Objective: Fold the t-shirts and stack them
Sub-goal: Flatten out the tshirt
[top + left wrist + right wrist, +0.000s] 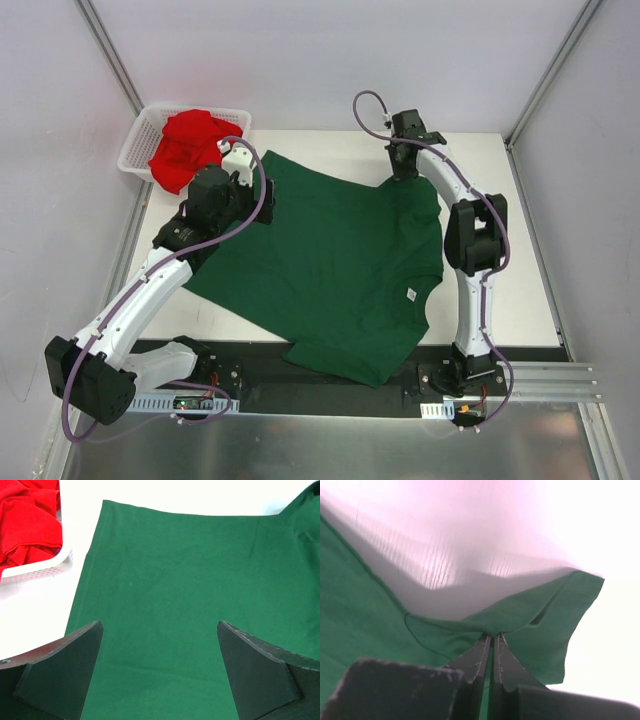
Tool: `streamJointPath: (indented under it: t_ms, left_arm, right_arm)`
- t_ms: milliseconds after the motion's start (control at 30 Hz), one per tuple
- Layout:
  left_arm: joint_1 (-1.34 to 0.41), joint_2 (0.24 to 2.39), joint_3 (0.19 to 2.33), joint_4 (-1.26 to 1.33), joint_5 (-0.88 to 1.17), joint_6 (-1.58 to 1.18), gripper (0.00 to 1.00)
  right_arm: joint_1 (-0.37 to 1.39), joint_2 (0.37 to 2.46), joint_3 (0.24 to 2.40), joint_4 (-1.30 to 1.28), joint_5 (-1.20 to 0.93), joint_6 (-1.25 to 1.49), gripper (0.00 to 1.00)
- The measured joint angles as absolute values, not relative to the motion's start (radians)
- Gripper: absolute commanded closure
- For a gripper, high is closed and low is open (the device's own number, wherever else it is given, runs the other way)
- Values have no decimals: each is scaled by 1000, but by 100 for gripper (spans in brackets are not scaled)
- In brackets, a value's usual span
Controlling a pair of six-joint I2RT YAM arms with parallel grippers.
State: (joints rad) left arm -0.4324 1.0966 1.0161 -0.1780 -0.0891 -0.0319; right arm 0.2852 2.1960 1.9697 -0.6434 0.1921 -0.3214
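Broadly, the table [520, 290] is taken up by the green shirt [330, 270], which lies spread almost flat and turned at an angle, its collar toward the right arm and its hem toward the far left. Its near sleeve laps over the black rail [560, 385] at the table's near edge. At the far-left corner sits the basket [135, 150], and the red shirt [185, 145] is heaped inside it, not yet touched.

The left gripper [160, 630] hangs over the hem end of the green shirt with its jaws spread wide and nothing between them (the basket is just beside it). The right gripper [492, 640] is pinched tight on a small fold of the far sleeve [555, 630], the cloth rising to a peak at its tips.

My worry is that pinch. It looks thin, perhaps one layer only, so a quick pull could let the cloth slide out. With the left side free, a pull from the right alone would likely drag or skew the whole shirt instead of folding it. The sleeve on the rail might catch as the cloth moves. A careless drop by the left gripper could also nudge the basket.
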Motion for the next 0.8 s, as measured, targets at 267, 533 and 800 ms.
streamJointPath:
  t_ms: [267, 533, 800]
  left_arm:
    - [-432, 1088, 1014, -179, -91, -22, 1]
    - [-432, 1079, 1008, -179, -91, -15, 1]
    - [-432, 1071, 1005, -182, -81, -16, 1]
  right_arm:
    - [329, 2317, 2056, -637, 331, -383, 19]
    - [388, 2304, 1963, -589, 453, -371, 13]
    - [393, 1998, 1679, -591, 335, -258, 13]
